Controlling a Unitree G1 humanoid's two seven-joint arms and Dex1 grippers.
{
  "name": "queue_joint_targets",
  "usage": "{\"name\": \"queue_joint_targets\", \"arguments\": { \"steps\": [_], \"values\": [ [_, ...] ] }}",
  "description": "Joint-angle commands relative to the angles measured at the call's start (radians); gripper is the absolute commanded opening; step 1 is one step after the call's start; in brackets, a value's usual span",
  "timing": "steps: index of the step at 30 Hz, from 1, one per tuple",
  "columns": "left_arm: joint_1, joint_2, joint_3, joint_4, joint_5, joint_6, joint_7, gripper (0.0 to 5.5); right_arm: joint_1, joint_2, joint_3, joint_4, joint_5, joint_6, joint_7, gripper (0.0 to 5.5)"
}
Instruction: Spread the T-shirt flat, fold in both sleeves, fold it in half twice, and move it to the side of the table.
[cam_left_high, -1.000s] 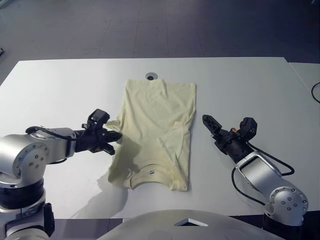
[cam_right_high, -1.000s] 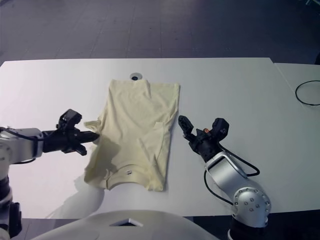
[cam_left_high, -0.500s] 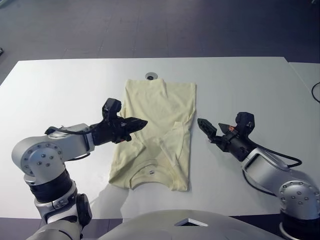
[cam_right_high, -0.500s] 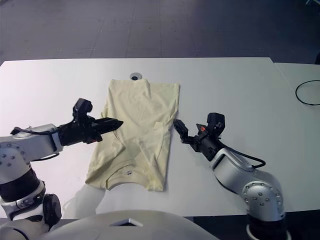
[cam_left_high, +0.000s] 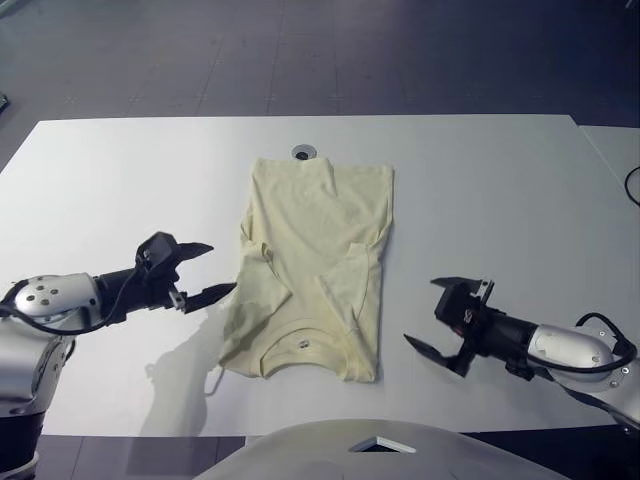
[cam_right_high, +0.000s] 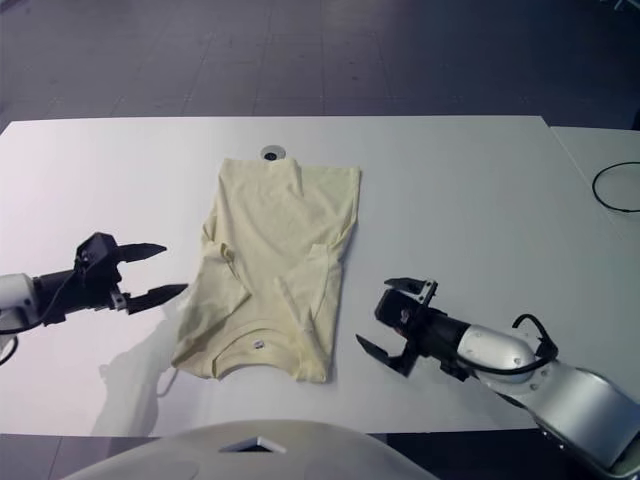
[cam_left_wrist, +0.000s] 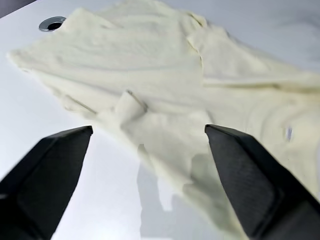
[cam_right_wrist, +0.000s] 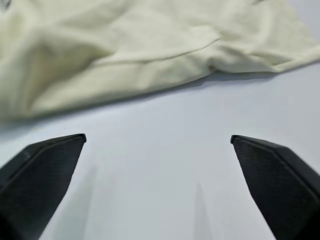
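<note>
White table (cam_left_high: 500, 170), grey floor (cam_left_high: 400, 50) behind, cream T-shirt (cam_left_high: 315, 260) lying mid-table

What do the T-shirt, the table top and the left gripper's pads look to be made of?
T-shirt: pale yellow soft knit, probably cotton jersey; matte, lying in limp creases and folds.
Table: white, smooth and hard, perhaps laminate or painted board; it has a faint sheen and takes soft shadows.
Pads of the left gripper: black and finely cross-hatched, likely rubber or textured plastic.
</note>
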Motion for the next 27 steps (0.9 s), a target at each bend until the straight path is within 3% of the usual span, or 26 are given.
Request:
{"name": "queue_joint_targets", "arguments": {
  "steps": [1, 3, 10, 18, 25, 27],
  "values": [
    [0.081, 0.218, -0.135, 0.307, 0.338, -0.774, -0.263, 5.02, 0.095, -0.159, 0.153, 0.05, -0.368, -0.243, 0.185, 5.4],
    [0.088, 0.231, -0.169, 0.355, 0.408, -0.926, -0.246, 5.39, 0.098, -0.146, 0.17, 0.046, -0.409, -0.26, 0.198, 5.4],
    [0.0, 0.159, -0.241, 0.48, 0.773, -1.381, 0.007, 5.39, 0.025, -0.038, 0.227, 0.093, -0.547, -0.306, 0.229, 5.4],
    [0.036, 0.006, -0.23, 0.389, 1.011, -1.435, 0.234, 5.39, -0.096, 0.124, 0.316, 0.208, -0.684, -0.372, 0.284, 5.4],
    [0.073, 0.0, -0.284, 0.34, 1.047, -1.414, 0.335, 4.09, -0.115, 0.261, 0.4, 0.247, -0.831, -0.417, 0.324, 5.4],
    [0.074, 0.007, -0.3, 0.325, 1.045, -1.397, 0.353, 3.67, -0.111, 0.293, 0.401, 0.249, -0.858, -0.419, 0.335, 5.09]
  ]
}}
